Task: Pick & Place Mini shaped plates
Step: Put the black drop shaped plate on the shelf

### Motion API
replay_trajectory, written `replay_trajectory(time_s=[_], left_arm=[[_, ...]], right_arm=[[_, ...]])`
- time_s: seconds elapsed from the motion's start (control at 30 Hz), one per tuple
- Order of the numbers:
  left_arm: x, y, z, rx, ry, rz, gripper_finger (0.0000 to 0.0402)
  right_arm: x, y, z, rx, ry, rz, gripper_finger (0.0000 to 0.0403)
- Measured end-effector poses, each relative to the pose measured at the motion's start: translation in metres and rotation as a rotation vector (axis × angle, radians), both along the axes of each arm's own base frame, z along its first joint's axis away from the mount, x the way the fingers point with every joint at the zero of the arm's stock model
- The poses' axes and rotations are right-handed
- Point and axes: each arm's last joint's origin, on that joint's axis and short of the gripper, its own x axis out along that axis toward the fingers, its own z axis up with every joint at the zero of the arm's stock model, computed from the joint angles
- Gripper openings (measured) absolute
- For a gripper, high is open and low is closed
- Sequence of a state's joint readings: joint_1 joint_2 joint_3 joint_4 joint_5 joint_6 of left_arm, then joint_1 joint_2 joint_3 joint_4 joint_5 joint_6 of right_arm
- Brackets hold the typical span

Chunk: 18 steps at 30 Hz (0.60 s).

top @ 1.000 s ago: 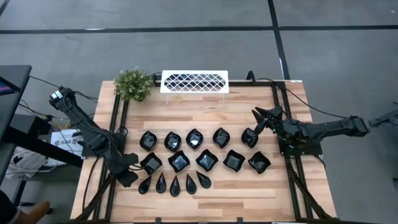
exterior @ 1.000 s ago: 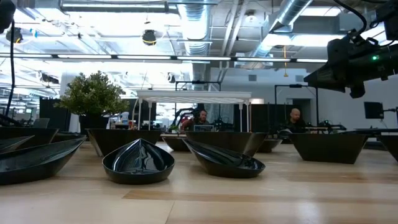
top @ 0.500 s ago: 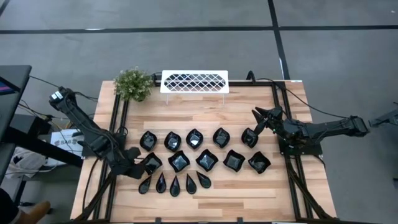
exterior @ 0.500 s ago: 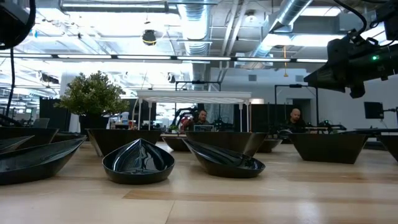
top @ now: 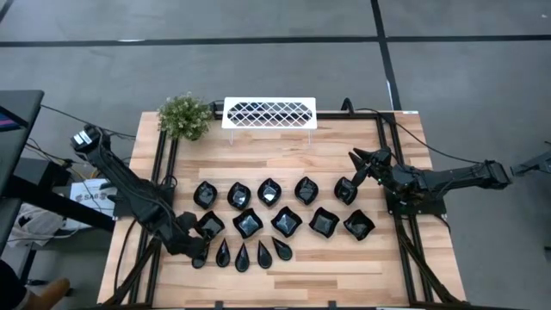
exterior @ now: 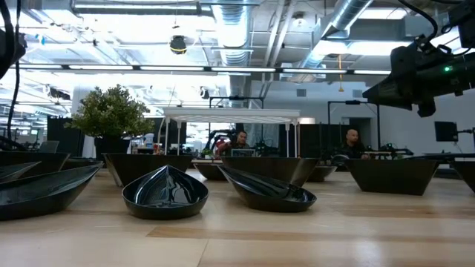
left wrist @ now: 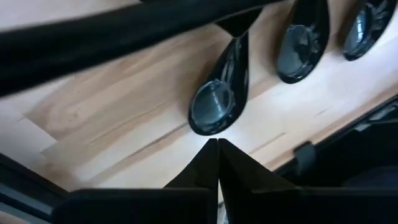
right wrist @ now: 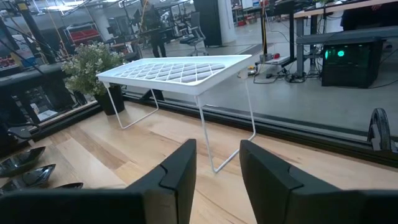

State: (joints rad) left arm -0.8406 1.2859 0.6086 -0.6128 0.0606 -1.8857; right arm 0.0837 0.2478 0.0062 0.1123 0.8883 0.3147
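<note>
Presently: table stock, mini shaped plates in three rows, both arms at the sides.

Nearest row, slim teardrops (top: 241, 255), a bare wooden strip between them and the near table edge (top: 258, 293); left gripper (top: 196, 254), fingers closed and empty, sits at the leftmost teardrop (left wrist: 217, 99). Middle row, wavy-edged squares (top: 286, 221). Far row, leaf-like bowls (top: 269, 191). Right gripper (top: 357, 160), fingers parted, holding nothing, just beyond the rightmost bowl. Open wood beyond, then white rack (top: 269, 112) and potted plant (top: 184, 116) at the far edge.
</note>
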Motion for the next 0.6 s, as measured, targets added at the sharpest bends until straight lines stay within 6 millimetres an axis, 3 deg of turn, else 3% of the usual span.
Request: replay_trajectory(time_s=[0.37, 0.6], left_arm=[[0.0016, 0.0006, -0.0010, 0.036, -0.037, 0.018, 0.0012], [0.0018, 0.0006, -0.0010, 0.039, -0.043, 0.020, 0.0060]], right_arm=[[0.0000, 0.0000, 0.0000, 0.000, 0.000, -0.001, 0.0119], [0.0000, 0.0000, 0.0000, 0.000, 0.000, -0.001, 0.0119]])
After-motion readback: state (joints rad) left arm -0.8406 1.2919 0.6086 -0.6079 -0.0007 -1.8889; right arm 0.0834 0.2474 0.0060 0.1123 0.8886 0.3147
